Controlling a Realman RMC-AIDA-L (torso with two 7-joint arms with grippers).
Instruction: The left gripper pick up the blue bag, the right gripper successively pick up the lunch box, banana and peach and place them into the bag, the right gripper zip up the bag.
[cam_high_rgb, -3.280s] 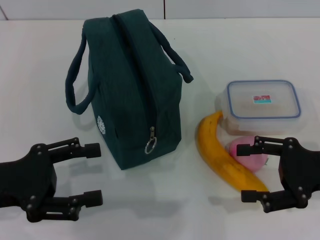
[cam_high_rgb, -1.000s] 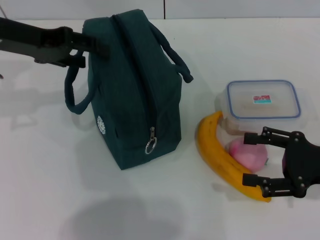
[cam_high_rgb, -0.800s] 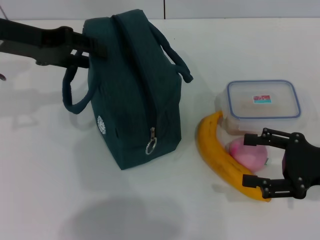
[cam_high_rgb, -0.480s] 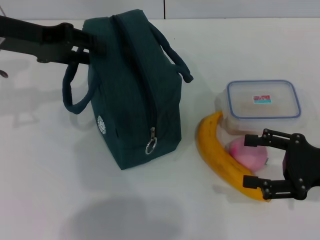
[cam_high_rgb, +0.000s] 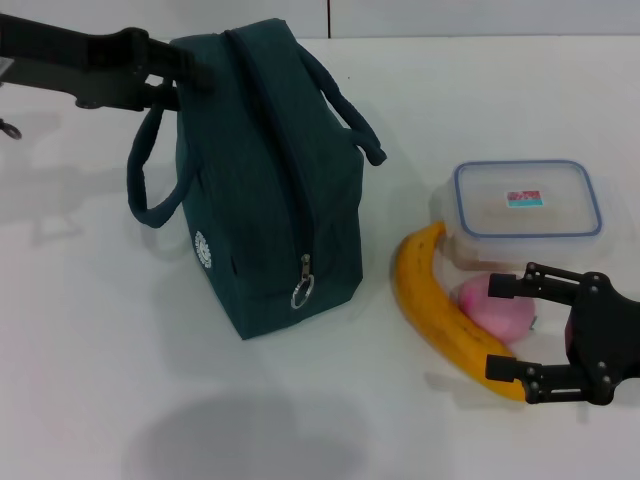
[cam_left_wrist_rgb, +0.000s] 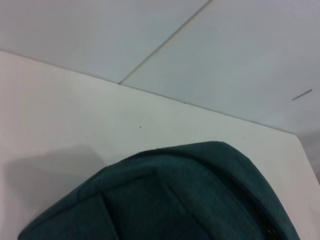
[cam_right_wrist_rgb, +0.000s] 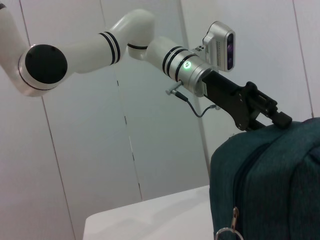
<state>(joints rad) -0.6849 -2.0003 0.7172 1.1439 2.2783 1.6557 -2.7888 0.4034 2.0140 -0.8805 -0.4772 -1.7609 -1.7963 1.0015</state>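
The dark teal-blue bag (cam_high_rgb: 260, 170) stands upright on the white table, zipped, with its ring pull (cam_high_rgb: 301, 291) on the near end. My left gripper (cam_high_rgb: 180, 80) is at the bag's far top left corner, part open at the top of the left handle (cam_high_rgb: 140, 175), which hangs below it. The right wrist view shows it (cam_right_wrist_rgb: 267, 120) on the bag top (cam_right_wrist_rgb: 270, 185). My right gripper (cam_high_rgb: 508, 327) is open above the pink peach (cam_high_rgb: 495, 310) and the near end of the banana (cam_high_rgb: 435, 300). The lunch box (cam_high_rgb: 527, 205) with a blue-rimmed lid sits just behind them.
The bag's right handle (cam_high_rgb: 350, 115) droops toward the lunch box. The left wrist view shows only the bag's top (cam_left_wrist_rgb: 190, 195), the table edge and the wall. White table (cam_high_rgb: 110, 340) stretches in front of the bag.
My left arm went from the near left of the table to the bag's top and has just shifted slightly. My right gripper drifted a little toward me.
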